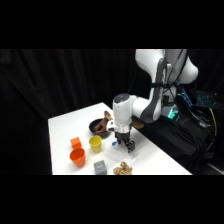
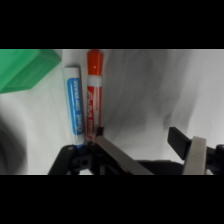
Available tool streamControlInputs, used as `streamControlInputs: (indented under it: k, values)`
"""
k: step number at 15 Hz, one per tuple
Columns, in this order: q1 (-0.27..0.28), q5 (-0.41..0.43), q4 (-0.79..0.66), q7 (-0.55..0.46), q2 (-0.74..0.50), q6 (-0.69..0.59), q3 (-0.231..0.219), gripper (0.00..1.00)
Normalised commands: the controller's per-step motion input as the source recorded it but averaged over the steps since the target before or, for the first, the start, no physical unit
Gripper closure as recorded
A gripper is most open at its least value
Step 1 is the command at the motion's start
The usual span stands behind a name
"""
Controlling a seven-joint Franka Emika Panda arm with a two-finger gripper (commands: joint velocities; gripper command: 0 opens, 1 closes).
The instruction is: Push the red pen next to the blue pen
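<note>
Two pens, red pen [image 2: 93, 97] touching blue pen [image 2: 74, 106], show best at the wrist; gripper [image 2: 145, 142] spread wide.

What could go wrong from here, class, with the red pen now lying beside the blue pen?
1. One finger sits at the red pen's end; pushing further could shove it past or knock the blue pen out of line.
2. A green block lies close by the blue pen; further sideways pushing might jam the pens against it.
3. Lifting away carelessly could drag the pens apart.
</note>
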Motion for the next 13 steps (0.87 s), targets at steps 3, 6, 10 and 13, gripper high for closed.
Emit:
streamControlInputs:
  k: [3, 6, 10, 13]
  values:
    - [-0.137, 0.233, 0.19, -0.22, -0.41, -0.84, 0.194, 0.0]
    - [0.047, 0.111, 0.35, -0.02, -0.5, -0.92, -0.006, 0.0]
    - [0.079, -0.071, 0.57, 0.16, -0.19, -0.72, -0.153, 0.0]
    - [0.105, -0.133, 0.47, 0.31, -0.11, -0.51, -0.129, 0.0]
